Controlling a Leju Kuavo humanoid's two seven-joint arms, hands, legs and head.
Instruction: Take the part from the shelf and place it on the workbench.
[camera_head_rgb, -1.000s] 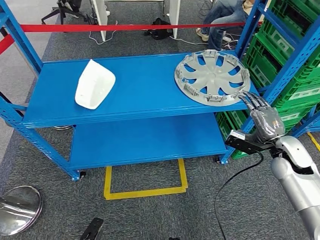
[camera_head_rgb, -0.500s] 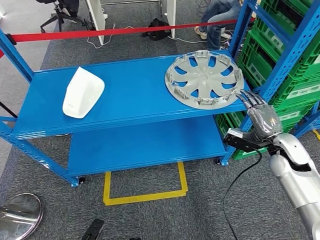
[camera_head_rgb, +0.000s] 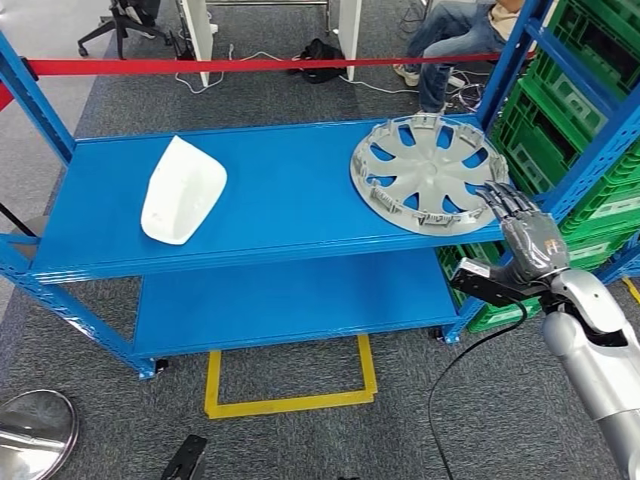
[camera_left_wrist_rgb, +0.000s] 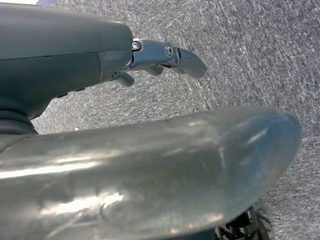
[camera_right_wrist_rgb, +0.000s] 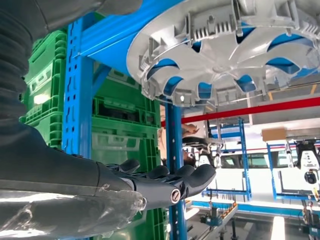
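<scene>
A grey wheel cover (camera_head_rgb: 426, 172) lies flat on the right end of the blue shelf's top board (camera_head_rgb: 287, 190); the right wrist view shows its ribbed rim (camera_right_wrist_rgb: 226, 50) from close by. A white moulded part (camera_head_rgb: 183, 190) lies on the left of the same board. My right hand (camera_head_rgb: 528, 235) hovers at the shelf's front right corner, just off the cover's near rim, fingers stretched out toward it (camera_right_wrist_rgb: 158, 182) and holding nothing. My left hand (camera_left_wrist_rgb: 151, 165) hangs over grey carpet with its fingers (camera_left_wrist_rgb: 166, 52) extended and nothing in them.
Green crates (camera_head_rgb: 573, 110) fill a blue rack right of the shelf, close to my right arm. A red tape (camera_head_rgb: 226, 65) runs behind the shelf, and a seated person (camera_head_rgb: 453, 30) is beyond it. A yellow floor outline (camera_head_rgb: 290, 400) and a round metal base (camera_head_rgb: 34, 430) lie in front.
The whole picture has shifted, so the camera moved. My right hand keeps its place by the wheel cover's near right rim, still holding nothing.
</scene>
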